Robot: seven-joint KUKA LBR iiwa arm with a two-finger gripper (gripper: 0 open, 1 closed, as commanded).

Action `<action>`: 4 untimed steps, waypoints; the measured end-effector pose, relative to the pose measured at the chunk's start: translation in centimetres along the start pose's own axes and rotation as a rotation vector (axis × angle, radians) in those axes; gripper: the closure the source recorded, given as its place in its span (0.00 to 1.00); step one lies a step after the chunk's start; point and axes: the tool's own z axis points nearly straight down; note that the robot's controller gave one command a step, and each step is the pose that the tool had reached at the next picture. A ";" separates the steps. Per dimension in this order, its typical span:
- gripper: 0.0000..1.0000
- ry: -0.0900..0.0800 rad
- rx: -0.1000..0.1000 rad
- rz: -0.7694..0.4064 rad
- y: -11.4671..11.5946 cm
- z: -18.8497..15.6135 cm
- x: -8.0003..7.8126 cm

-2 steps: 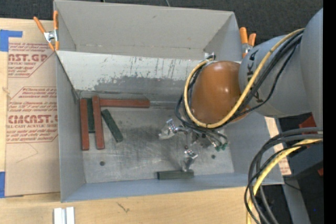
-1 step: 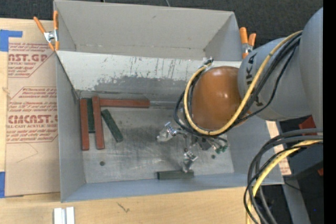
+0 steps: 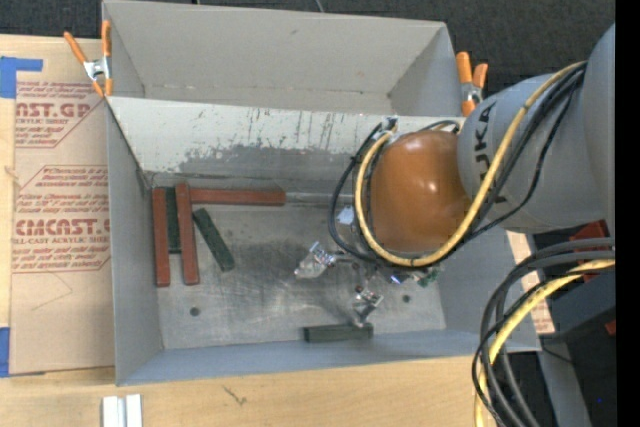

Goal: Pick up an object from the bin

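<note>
Nearest us, a short dark bar (image 3: 337,334) lies on the bin (image 3: 250,307) floor. Our end effector (image 3: 363,303) hangs just behind that bar, probably lined up for it; released or clenched, we cannot tell. Red-brown sticks (image 3: 187,240) lie farther behind the bar, leftward.

Grey metal bin (image 3: 260,305), floor scuffed: at left two upright red-brown bars (image 3: 161,240) with a short dark green bar (image 3: 173,220) between, a crosswise red-brown bar (image 3: 237,198), a tilted green bar (image 3: 213,238); a lone dark bar (image 3: 338,334) by the front wall.
</note>
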 end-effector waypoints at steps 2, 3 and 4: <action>0.00 0.032 -0.023 -0.155 1.1 -4.2 0.7; 0.00 0.033 -0.024 -0.171 1.0 -6.8 0.7; 0.00 0.033 -0.026 -0.222 -3.0 -8.1 1.9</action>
